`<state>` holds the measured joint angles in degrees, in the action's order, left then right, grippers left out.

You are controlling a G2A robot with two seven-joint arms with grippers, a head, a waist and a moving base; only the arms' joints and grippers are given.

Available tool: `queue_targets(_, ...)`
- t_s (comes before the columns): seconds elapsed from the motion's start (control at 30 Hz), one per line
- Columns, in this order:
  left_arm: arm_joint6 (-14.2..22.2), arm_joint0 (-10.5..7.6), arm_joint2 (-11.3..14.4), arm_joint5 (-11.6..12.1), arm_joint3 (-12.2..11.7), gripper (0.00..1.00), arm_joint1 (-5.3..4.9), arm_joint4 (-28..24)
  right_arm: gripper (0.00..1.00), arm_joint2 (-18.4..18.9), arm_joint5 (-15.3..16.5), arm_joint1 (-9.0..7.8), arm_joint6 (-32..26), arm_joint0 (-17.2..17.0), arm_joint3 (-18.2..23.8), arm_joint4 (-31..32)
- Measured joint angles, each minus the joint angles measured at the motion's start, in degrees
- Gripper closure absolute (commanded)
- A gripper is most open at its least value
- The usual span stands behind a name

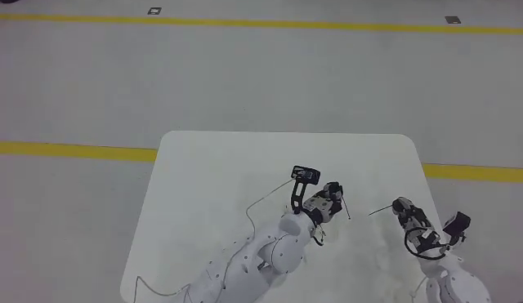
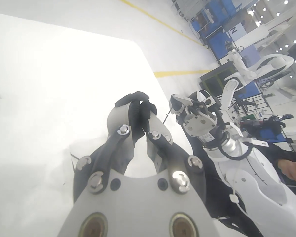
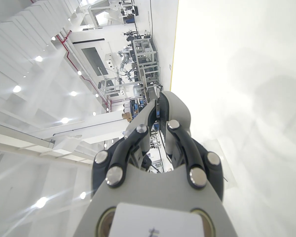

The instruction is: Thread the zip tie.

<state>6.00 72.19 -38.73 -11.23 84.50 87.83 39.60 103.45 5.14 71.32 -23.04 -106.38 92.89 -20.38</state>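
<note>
Top view, left fingers (image 1: 333,192) closed on one zip tie (image 1: 346,206), right fingers (image 1: 400,205) seemingly gripping second tie (image 1: 378,211)

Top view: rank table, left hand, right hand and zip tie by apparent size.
1. Table.
2. Left hand and right hand: they look about alike, so unranked.
3. Zip tie, a thin dark strip at the left hand.

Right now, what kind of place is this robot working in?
Probably a factory or robotics lab hall: painted yellow floor lines, blue equipment racks, and another white robot standing among machinery in the background.
</note>
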Motion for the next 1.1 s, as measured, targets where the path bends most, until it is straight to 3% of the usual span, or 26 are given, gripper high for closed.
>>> queue_targets(0.13,0.04,-0.01,-0.01,0.03,-0.03,1.0,0.01,-0.07,1.0,-0.08,2.75,0.04,-1.5,0.61,-1.33,-1.47)
queue_targets(0.3,0.04,-0.01,-0.01,0.03,-0.02,1.0,0.01,-0.07,1.0,-1.23,6.55,0.58,2.1,0.86,-3.11,-3.52)
queue_targets(1.1,0.04,-0.01,-0.01,0.03,-0.02,1.0,0.01,-0.07,1.0,-1.22,6.52,0.57,2.01,0.87,-3.13,-3.55)
